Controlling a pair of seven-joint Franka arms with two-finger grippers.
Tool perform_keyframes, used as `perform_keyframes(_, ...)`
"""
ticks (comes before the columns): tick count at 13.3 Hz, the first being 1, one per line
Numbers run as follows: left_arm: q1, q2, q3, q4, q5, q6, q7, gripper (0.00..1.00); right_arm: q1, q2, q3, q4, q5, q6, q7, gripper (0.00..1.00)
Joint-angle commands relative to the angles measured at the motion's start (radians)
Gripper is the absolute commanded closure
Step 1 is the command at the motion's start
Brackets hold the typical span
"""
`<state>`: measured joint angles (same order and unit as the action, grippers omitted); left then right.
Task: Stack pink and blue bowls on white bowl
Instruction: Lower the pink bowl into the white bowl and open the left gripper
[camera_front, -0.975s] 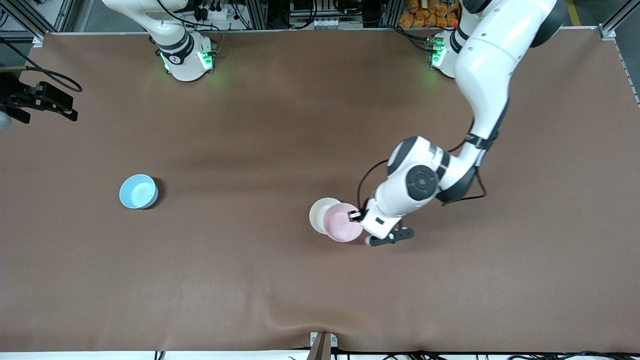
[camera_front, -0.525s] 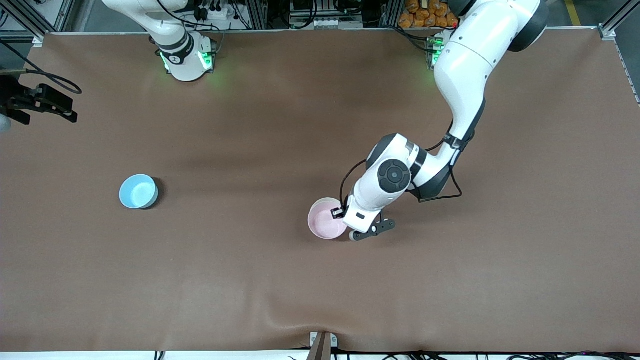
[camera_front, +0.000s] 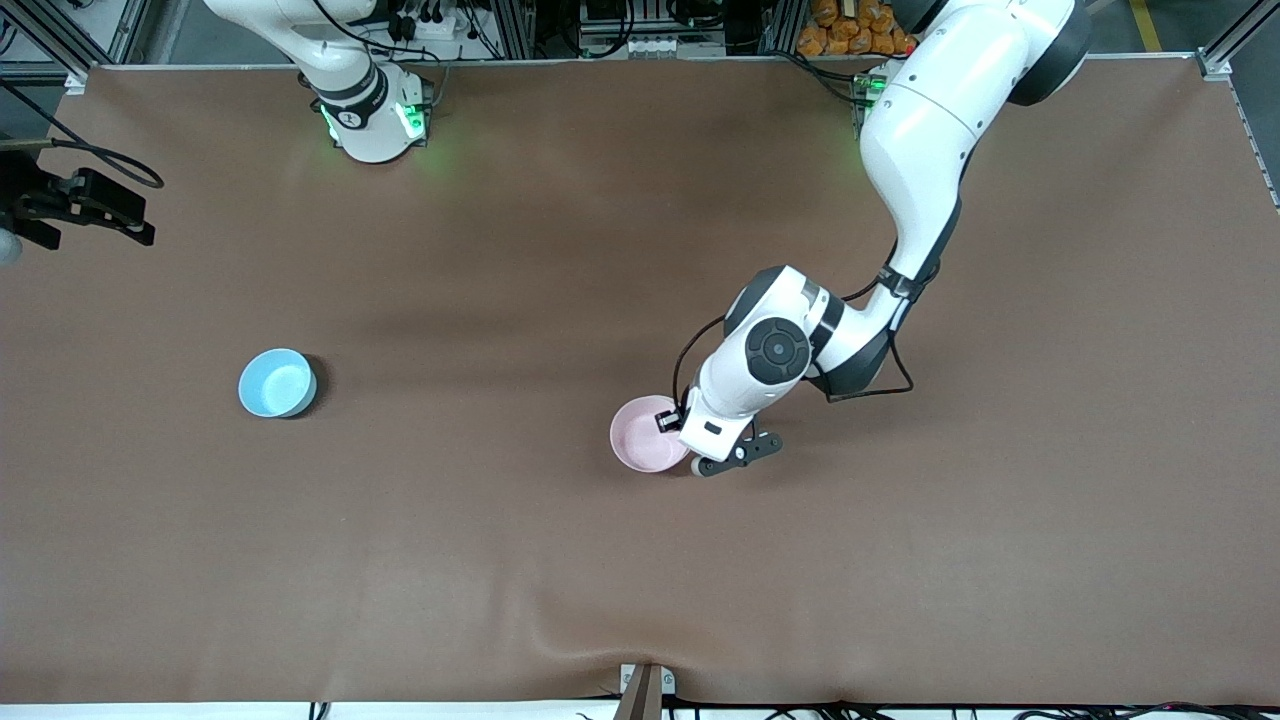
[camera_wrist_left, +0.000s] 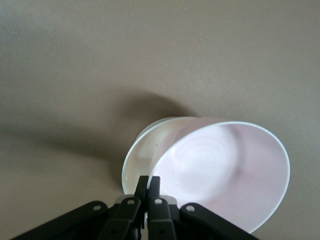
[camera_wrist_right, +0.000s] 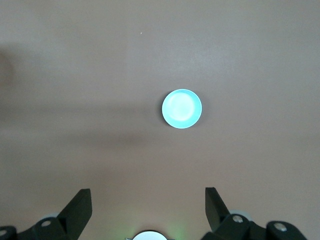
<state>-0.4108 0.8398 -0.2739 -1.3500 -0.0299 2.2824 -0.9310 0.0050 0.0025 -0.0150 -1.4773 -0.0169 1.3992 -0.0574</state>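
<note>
Left claw (camera_front: 672, 432) pinches the rim of the small round pale pink plastic bowl (camera_front: 645, 433), fingers (camera_wrist_left: 148, 192) closed tight on its edge, and holds it right over the small round glossy white bowl (camera_wrist_left: 142, 155). A sec ago the pink bowl sat off to one side of the white one, toward the left arm's end, w/ half the white bowl showing; half a sec ago only a sliver of white rim showed. Now, from the front, pink covers white fully. Left wrist view shows the pink bowl tilted, one side of the white rim peeking out beneath it; can't tell if they touch.

So: lateral alignment looks about done. What's left for this bowl, prob., is levelling it, lowering it and letting go. Release while tilted might seat it crooked.

Small round sky-blue plastic bowl (camera_front: 276, 382) sits on the brown counter (camera_front: 500, 560), well apart from the white bowl, toward the right arm's end, untouched. Right claw (camera_wrist_right: 148, 210) waits high over the blue bowl, fingers spread wide, holding nothing; blue bowl sits centred in its wrist view. Roughly a third through: pink nearly placed, blue not started.
</note>
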Motion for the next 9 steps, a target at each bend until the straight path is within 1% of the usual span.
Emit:
perform_keyframes(1,-0.009,0.001,0.013,0.002,-0.024,-0.014,-0.014,1.0,-0.026,0.002,0.012,0.006,0.011,-0.006,-0.004,0.0)
perform_keyframes(5,-0.003,-0.005,0.013,0.003,-0.024,-0.063,-0.015,1.0,-0.026,0.005,0.012,0.006,0.011,-0.006,-0.004,0.0)
perform_keyframes(6,-0.003,-0.007,0.013,0.003,-0.024,-0.07,-0.017,0.9,-0.025,0.005,0.012,0.006,0.011,-0.006,-0.004,0.0)
perform_keyframes(7,-0.002,-0.005,0.013,0.003,-0.025,-0.07,-0.017,0.57,-0.025,0.005,0.012,0.006,0.011,-0.006,-0.004,0.0)
perform_keyframes(8,-0.003,-0.005,0.013,0.002,-0.024,-0.07,-0.017,0.01,-0.025,0.005,0.012,0.006,0.011,-0.006,-0.005,0.0)
perform_keyframes(9,-0.005,-0.007,0.013,0.003,-0.024,-0.07,-0.019,0.0,-0.026,0.005,0.012,0.006,0.011,-0.008,-0.004,0.0)
